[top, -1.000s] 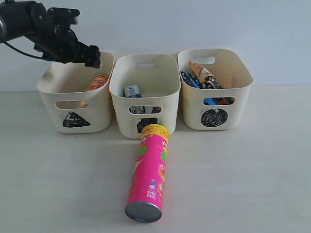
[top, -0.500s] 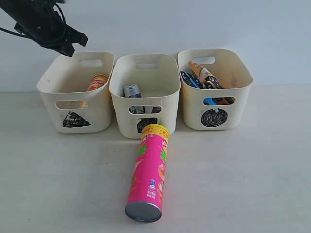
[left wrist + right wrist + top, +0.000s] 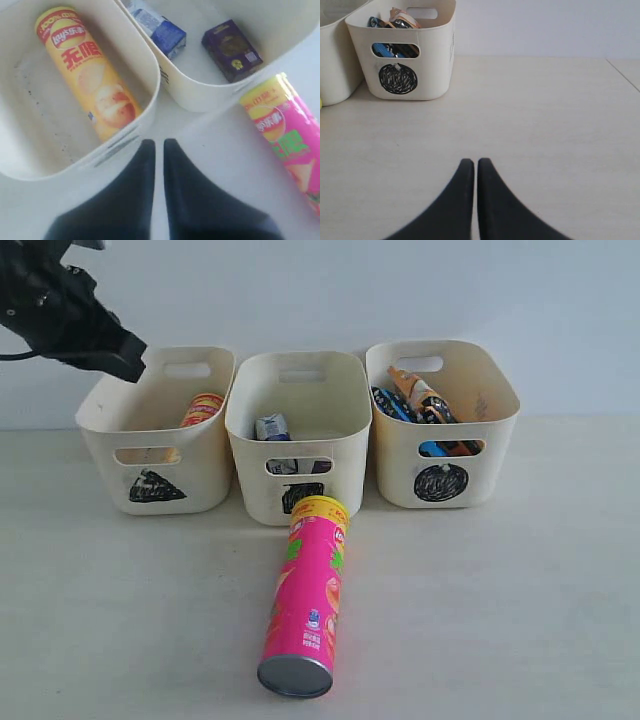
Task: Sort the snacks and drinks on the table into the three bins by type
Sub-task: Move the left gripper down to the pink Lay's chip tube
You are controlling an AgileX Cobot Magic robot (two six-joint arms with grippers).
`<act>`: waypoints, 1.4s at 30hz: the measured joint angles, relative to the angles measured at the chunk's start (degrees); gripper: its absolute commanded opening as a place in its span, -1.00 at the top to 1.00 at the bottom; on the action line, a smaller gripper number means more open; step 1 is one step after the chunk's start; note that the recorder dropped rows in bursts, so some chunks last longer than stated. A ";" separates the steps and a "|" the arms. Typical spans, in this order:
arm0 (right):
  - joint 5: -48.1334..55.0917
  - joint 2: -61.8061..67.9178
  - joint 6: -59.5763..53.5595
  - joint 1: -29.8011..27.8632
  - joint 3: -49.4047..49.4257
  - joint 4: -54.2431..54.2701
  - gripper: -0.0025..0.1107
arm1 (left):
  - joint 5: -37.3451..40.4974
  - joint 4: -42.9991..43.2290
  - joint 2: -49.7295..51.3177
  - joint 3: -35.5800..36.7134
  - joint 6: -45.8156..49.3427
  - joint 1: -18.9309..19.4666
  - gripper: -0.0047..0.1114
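Item: pink-red chip tube point(image 3: 305, 595), the only piece not yet binned.
Position: lay on its side on the desk point(image 3: 520, 590); its yellow-lidded end was just beside the front of the square bin point(image 3: 250, 465), though contact could not be told. Its metal end faced away from the bins.
Destination, judged: triangle bin point(image 3: 205, 465), which held the matching yellow chip tube point(image 3: 90, 75).
Square bin contents: blue and white carton point(image 3: 162, 32) and dark purple carton point(image 3: 232, 50).
Circle bin point(image 3: 395, 465) contents: orange bag point(image 3: 420, 395) and blue bag point(image 3: 438, 449), the latter seen partly through the handle cut-out.
Progress, judged: five of six pieces sorted.
Handling, judged: stiff, light cylinder with a smooth printed skin. It was likely to roll if nudged, and its wall would probably dent under a hard squeeze.
Hold, judged: across the barrel near mid-length, taken from above so neither end dips. The slick metal end and the lid were best avoided.
Left arm point(image 3: 70, 315): raised above the outer rim of the triangle bin.
Left jaws: drawn together with only a sliver between them, nothing held.
Right jaws: together and empty, low over the desk to one side of the circle bin; not seen in the exterior view.
Risk, judged: a glancing approach could send the tube rolling off line.
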 measured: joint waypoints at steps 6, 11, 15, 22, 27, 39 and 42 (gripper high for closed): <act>0.00 0.00 0.00 0.00 0.00 0.00 0.96 | 1.79 -1.97 -5.36 5.93 -1.69 -0.78 0.84; 0.00 0.00 0.00 0.00 0.00 0.00 0.96 | 3.22 11.24 -6.01 8.59 -14.42 -12.73 0.84; 0.00 0.00 0.00 0.00 0.00 0.00 0.96 | 4.57 14.67 -6.05 8.72 -22.81 -19.98 0.84; 0.00 0.00 0.00 0.00 0.00 0.00 0.96 | 7.11 15.45 -6.05 8.72 -28.38 -24.19 0.84; 0.00 0.00 0.00 0.00 0.00 0.00 0.96 | 8.13 16.82 -5.68 8.72 -31.61 -27.85 0.84; 0.00 0.00 0.00 0.00 0.00 0.00 0.96 | 8.35 19.95 3.51 7.38 -38.01 -31.50 0.08; 0.00 0.00 0.00 0.00 0.00 0.00 0.96 | 7.46 19.95 5.88 7.38 -38.01 -31.50 -0.60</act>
